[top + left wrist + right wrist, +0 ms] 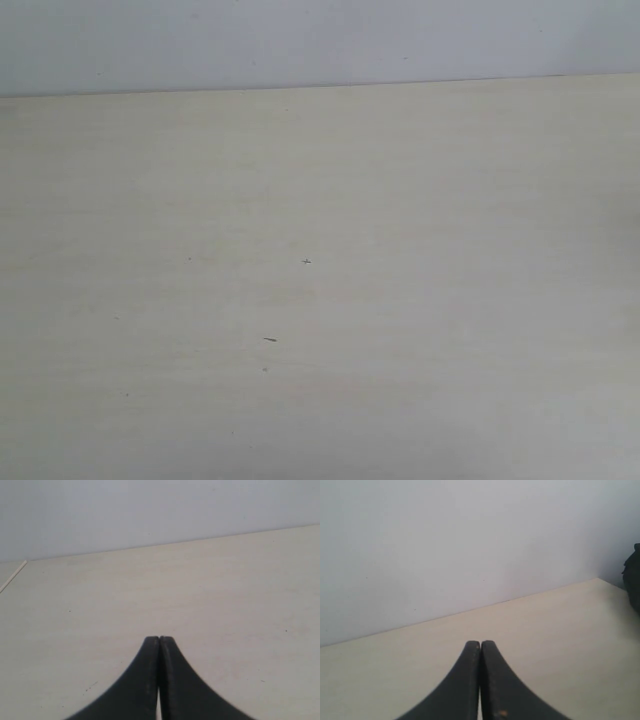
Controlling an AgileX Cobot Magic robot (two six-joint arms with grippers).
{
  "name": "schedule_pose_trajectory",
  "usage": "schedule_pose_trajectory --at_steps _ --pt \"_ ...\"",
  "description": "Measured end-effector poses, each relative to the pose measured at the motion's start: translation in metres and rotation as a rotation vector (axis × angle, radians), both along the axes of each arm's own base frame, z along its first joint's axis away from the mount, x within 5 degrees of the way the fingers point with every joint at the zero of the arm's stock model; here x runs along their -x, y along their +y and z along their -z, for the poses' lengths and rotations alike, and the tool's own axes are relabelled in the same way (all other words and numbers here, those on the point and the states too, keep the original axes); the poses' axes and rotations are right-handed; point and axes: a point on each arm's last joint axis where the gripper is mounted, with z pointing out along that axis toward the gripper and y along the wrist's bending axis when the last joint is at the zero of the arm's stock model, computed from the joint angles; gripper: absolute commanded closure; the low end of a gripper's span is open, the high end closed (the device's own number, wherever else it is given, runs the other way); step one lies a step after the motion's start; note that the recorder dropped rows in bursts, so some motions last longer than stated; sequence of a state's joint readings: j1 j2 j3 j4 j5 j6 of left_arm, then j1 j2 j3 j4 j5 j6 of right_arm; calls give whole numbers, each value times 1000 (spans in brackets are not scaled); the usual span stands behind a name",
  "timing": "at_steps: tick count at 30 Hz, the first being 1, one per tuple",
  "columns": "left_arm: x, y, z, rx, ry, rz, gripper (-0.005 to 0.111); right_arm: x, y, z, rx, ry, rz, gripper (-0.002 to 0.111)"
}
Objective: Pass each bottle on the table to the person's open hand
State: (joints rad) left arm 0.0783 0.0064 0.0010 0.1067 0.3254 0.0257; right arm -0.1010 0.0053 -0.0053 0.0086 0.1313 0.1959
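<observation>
1. Nearest the left wrist lens is the left tool (pixel 159 645). Its two black fingers are pressed together tip to tip, with no gap and nothing between them. Pale table (pixel 225 590) runs out ahead of it to a plain wall (pixel 150 510).
2. You will find the right tool (pixel 480 647) in the same condition: fingers closed flat against each other and carrying nothing. It points toward the far edge of the table, with the wall rising just beyond.
3. From the exterior view, record only wood-grain table surface, a few tiny dark specks (pixel 270 339) near the middle, and the wall behind. Neither arm enters that view.
4. No bottles appear in any of the three views, and the person's open hand does not appear either. Their positions cannot be stated from these pictures.
5. Note a dark object (pixel 634 575) cropped at the edge of the right wrist view, beyond the table corner. Too little of it shows to identify, so do not log it as a bottle or a hand.
6. Finding on the governing relation: with no bottle visible, you cannot establish which way it lies from either tool, how its long axis runs, or which arm is nearer.
7. Judgement: whether the handovers are finished or the bottles simply stand outside the frames cannot be decided here. Any further pick would first require locating a bottle and opening the chosen tool before approach.
</observation>
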Motion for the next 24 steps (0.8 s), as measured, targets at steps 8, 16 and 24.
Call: schedule_pose_trajectory --at_steps 8,16,24 --pt "0 0 0 0 0 0 106 0 0 0 131 16 -6 108" --pt "0 0 0 0 0 0 106 0 0 0 131 17 -6 108" --pt "0 0 0 0 0 0 106 0 0 0 131 17 -6 108"
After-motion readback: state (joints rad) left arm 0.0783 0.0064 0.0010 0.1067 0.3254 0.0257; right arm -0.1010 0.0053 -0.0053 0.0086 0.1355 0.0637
